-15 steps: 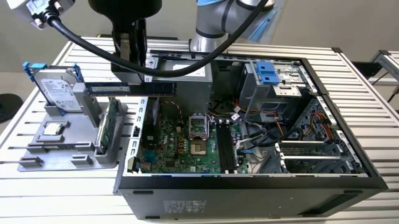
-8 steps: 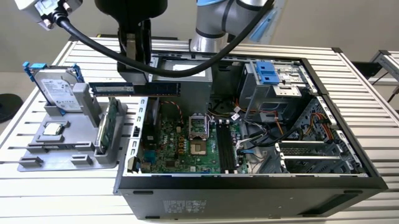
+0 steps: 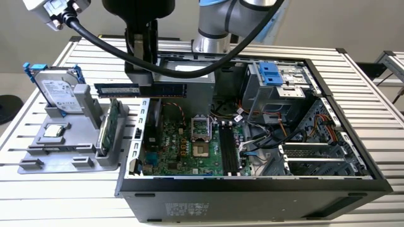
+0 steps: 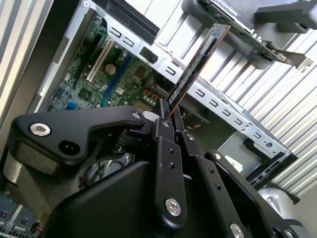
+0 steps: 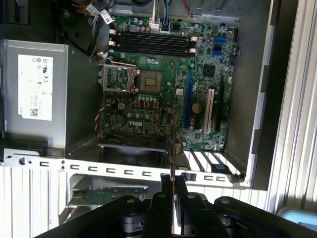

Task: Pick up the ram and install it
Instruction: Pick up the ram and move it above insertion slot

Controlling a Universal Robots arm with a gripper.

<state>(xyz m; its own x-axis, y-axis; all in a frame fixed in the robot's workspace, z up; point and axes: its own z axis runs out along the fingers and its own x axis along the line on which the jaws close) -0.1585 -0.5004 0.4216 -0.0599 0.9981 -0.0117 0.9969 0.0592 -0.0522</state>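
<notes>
The tool (image 3: 150,82) is closed tight on the ram (image 3: 140,90). The blue stick hangs level in the air, over the side wall of the open computer case (image 3: 252,191). A grey stand (image 3: 63,158) sits near the tabletop (image 3: 69,203) edge on the exterior view's left.

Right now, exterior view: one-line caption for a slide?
Claw holding the ram level over the open computer case's edge, beside the gray parts tray with the hard drive.
</notes>
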